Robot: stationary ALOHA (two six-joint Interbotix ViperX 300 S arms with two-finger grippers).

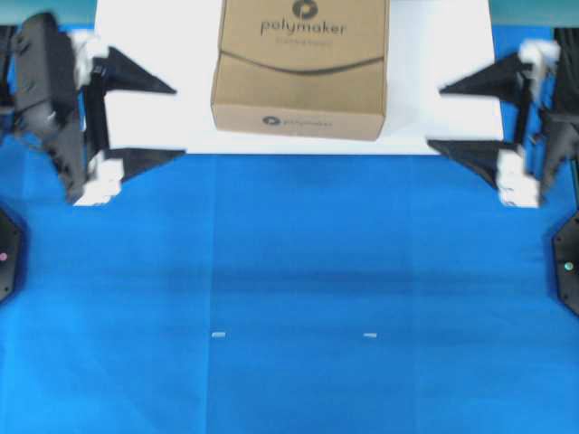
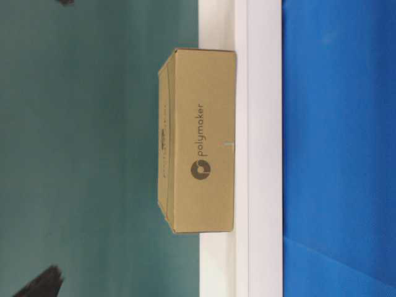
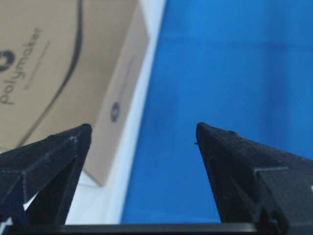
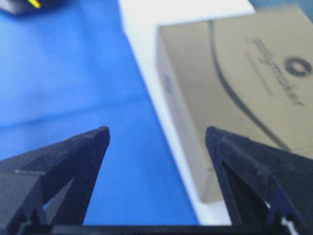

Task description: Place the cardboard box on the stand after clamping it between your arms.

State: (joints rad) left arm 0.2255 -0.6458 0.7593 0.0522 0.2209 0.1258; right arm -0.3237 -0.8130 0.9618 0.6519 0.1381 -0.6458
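The box (image 1: 301, 68) is sitting on the stand (image 1: 443, 54), both grippers' jaws gaping apart, left (image 1: 178, 120) and right (image 1: 436, 117) flanking it untouched.

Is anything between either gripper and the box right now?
Nothing visible. The cardboard box already sits on the stand; only bare stand lies between it and the left gripper and right gripper, both open and apart from it.
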